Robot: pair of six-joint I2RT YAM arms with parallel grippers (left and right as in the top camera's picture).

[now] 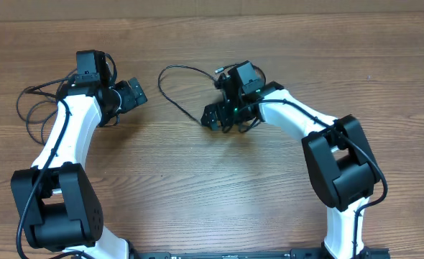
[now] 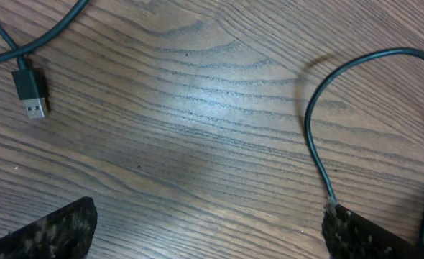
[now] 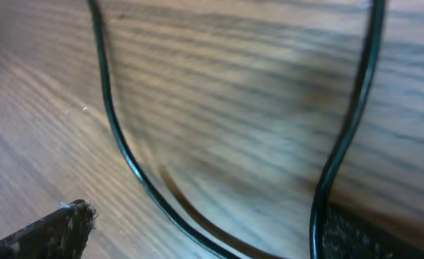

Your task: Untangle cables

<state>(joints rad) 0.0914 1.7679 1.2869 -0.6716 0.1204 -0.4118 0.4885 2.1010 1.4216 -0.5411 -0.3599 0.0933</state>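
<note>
**Q:** Where did the cables (image 1: 170,85) lie relative to each end effector?

**A:** One loop lay on the bench (image 1: 197,180) between the two, bowing up and left from the right end effector (image 1: 210,115), the nearer one. Its strands ran between that unit's parted fingers (image 3: 47,230). The left end effector (image 1: 131,96) was also spread apart and empty. A second bundle (image 1: 34,108) lay beyond the left arm.

**Q:** What stayed hidden?

**A:** Crossings under both arms; only one plug (image 2: 31,92) showed clearly
</note>
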